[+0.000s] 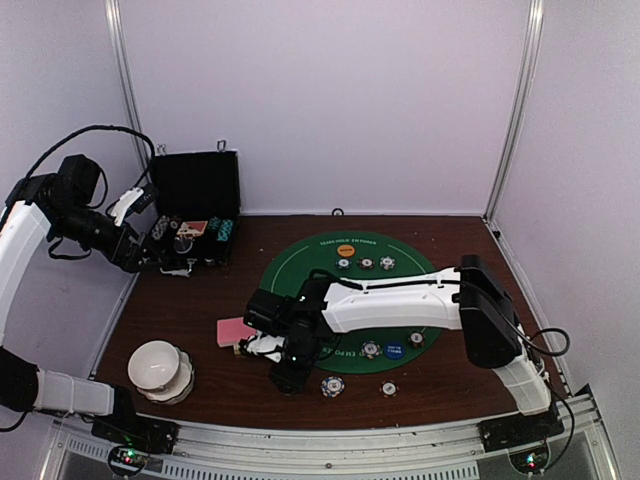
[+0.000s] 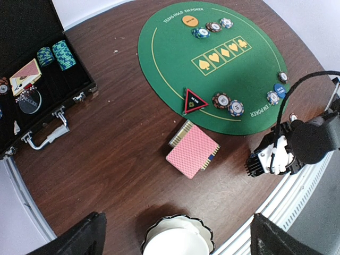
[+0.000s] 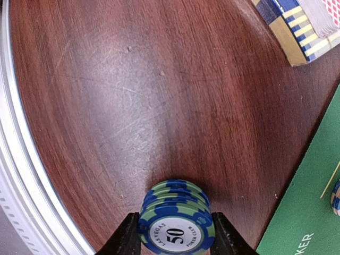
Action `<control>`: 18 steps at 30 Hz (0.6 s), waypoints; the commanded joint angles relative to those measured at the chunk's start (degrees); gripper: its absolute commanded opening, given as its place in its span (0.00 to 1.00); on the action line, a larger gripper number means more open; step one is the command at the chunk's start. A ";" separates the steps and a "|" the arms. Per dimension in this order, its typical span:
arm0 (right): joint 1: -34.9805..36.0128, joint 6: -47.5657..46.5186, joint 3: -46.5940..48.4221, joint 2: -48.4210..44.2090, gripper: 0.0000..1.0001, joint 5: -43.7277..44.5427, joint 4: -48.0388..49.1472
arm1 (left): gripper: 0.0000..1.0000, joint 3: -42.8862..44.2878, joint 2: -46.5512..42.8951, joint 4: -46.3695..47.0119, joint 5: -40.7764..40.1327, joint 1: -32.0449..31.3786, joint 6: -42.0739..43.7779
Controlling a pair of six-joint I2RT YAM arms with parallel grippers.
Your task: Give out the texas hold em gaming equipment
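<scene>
The right tool [image 3: 175, 234] pinched a short chip stack [image 3: 175, 210], green and blue with 50 on its top face. It was over the brown desk [image 3: 133, 106], just off the rim of the green mat [image 2: 175, 64]. How many chips the stack held could not be told.

On the mat lay seven loose chips [image 2: 213, 26]: three beside the one orange button [image 2: 189, 20], two beside the one triangle marker [image 2: 194, 101], and two flanking the one blue button [image 2: 280, 90]. Two lone chips [image 1: 389, 388] sat on the desk just outside the mat's rim, one near the blue button and one nearer the right tool. One card pile [image 2: 192, 150], pink backs up, lay just off the mat by the triangle marker.

The left tool [image 2: 178, 226] was spread wide and empty. One open black case [image 2: 79, 87], well away from the mat, held several chip columns [image 2: 64, 53].
</scene>
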 commanded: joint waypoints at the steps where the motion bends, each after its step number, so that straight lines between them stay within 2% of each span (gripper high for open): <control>1: 0.19 -0.40 2.09 -1.73 0.36 0.14 -1.59 | 0.97 1.14 -0.63 -0.47 0.98 0.39 -0.06; 10: -1.06 -0.13 6.12 -4.97 0.27 3.46 -4.02 | 0.98 1.23 -0.60 -0.78 0.82 0.39 -0.02; 13: -3.43 0.96 8.03 -5.75 0.22 5.34 -4.57 | 0.98 1.23 -0.67 -0.77 0.76 0.43 0.11; 18: -9.74 2.91 12.67 -3.88 0.21 9.32 -6.93 | 0.98 1.23 -0.67 -0.76 0.71 0.38 0.20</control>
